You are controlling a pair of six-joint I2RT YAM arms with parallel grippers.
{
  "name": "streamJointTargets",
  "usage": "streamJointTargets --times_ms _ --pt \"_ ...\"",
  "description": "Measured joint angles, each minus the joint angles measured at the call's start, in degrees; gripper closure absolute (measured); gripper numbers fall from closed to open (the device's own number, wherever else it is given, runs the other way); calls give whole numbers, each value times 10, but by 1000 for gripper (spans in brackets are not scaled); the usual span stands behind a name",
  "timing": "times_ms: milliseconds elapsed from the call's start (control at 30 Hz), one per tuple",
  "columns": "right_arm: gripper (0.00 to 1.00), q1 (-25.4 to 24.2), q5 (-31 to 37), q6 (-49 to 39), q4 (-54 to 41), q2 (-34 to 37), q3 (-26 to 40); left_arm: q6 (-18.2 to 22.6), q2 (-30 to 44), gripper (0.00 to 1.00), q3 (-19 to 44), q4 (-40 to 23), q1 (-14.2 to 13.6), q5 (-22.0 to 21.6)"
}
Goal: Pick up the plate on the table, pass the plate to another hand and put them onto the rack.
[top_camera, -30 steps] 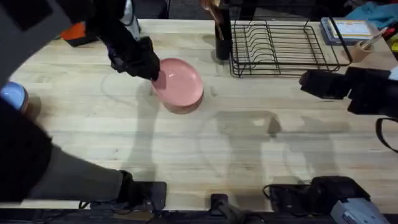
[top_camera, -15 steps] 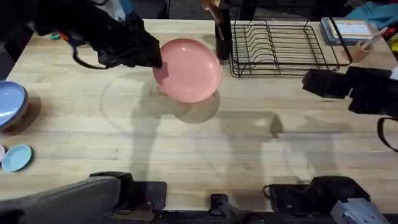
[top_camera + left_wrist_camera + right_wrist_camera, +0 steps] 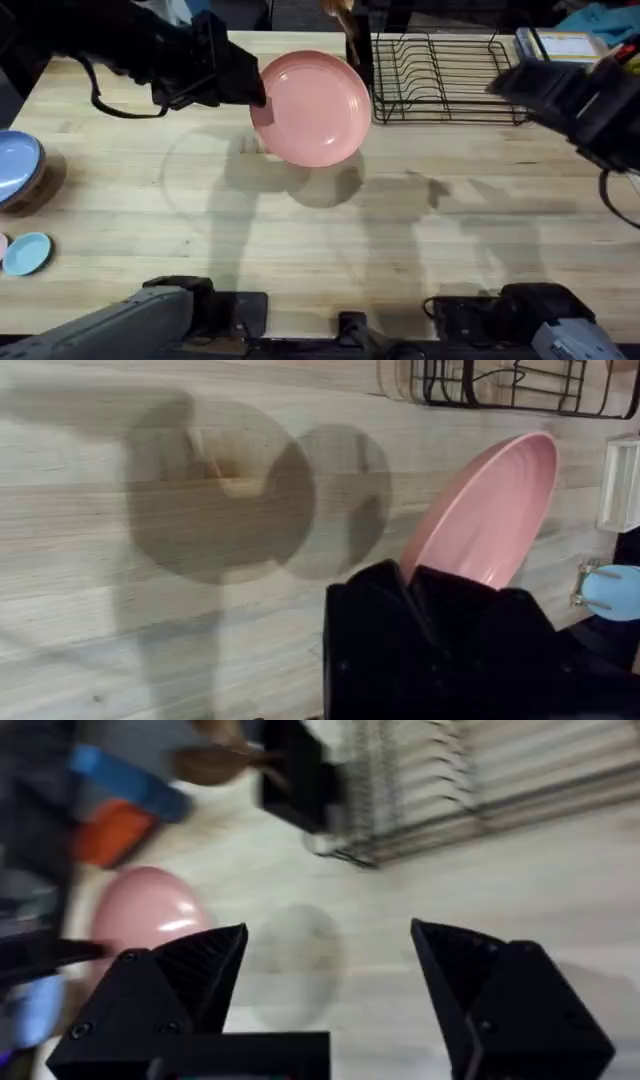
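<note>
Pale wooden planks make up the table we look down on, with a black wire rack standing at its far side, right of centre. We can read no writing or label anywhere; the papers at the far right corner are too small to make out.

We see the pink plate lifted off the table, just left of the rack, casting a round shadow on the planks below it. Its upper face is turned towards the overhead camera, and in the left wrist view it stands tilted, edge on, rising away from the fingers.

We find the left gripper pinching the plate's left rim, its arm stretching in from the far left over the table. The right gripper has its fingers spread wide apart; in the overhead view the right arm hangs above the rack's right end, well apart from the plate.

A blue bowl and a small light-blue dish sit at the table's left edge.
</note>
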Motion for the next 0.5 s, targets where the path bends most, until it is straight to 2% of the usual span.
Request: streamJointTargets --times_ms 100,133,433,500 --pt "3 11 -42 28 36 0 0 0 0 958 0 0 0 1" --pt "3 40 -71 59 48 0 0 0 0 958 0 0 0 2" --pt "3 130 -80 77 59 1 0 0 0 958 0 0 0 2" --pt "3 165 -66 79 59 15 1 0 0 958 0 -2 0 2"
